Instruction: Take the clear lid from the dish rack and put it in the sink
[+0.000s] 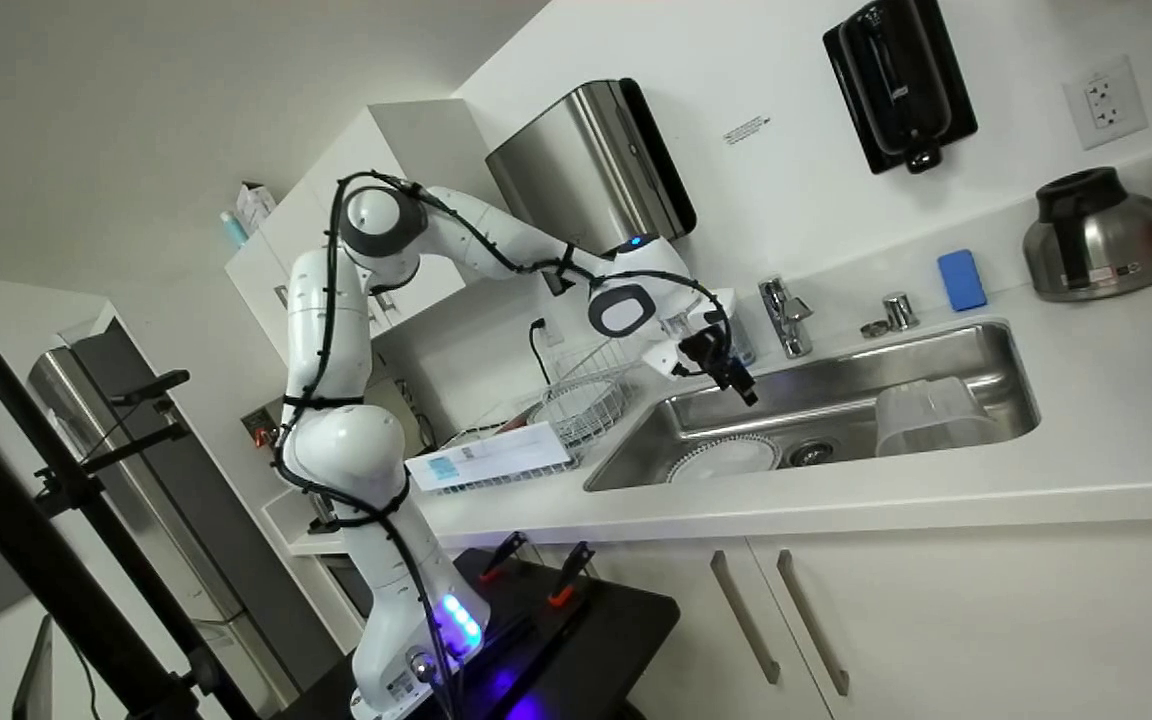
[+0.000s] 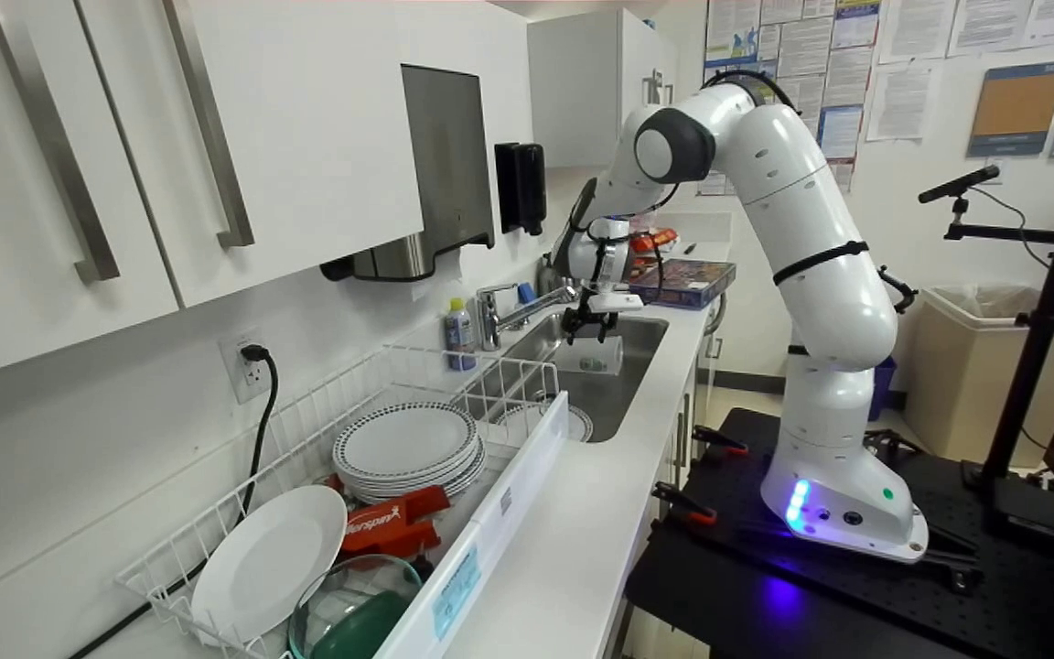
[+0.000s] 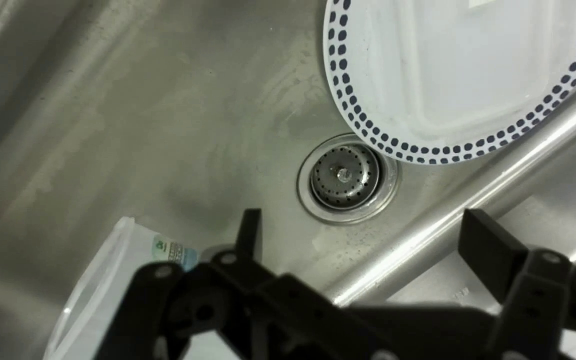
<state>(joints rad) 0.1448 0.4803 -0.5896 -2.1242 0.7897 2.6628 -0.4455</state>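
Steel rim (image 1: 1023, 375), roomy sink (image 3: 193, 130), tool (image 3: 364, 227) above

Sink (image 3: 168, 125): free room between plate (image 3: 473, 75) and container (image 1: 936, 418); both obstruct.

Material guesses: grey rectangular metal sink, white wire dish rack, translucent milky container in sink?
Sink: likely stainless steel, satin; grey sheen, bright rim glints. Dish rack: probably coated metal, smooth white; thin straight wires, core unseen. Container: likely plastic, satin; milky, semi-see-through wall.
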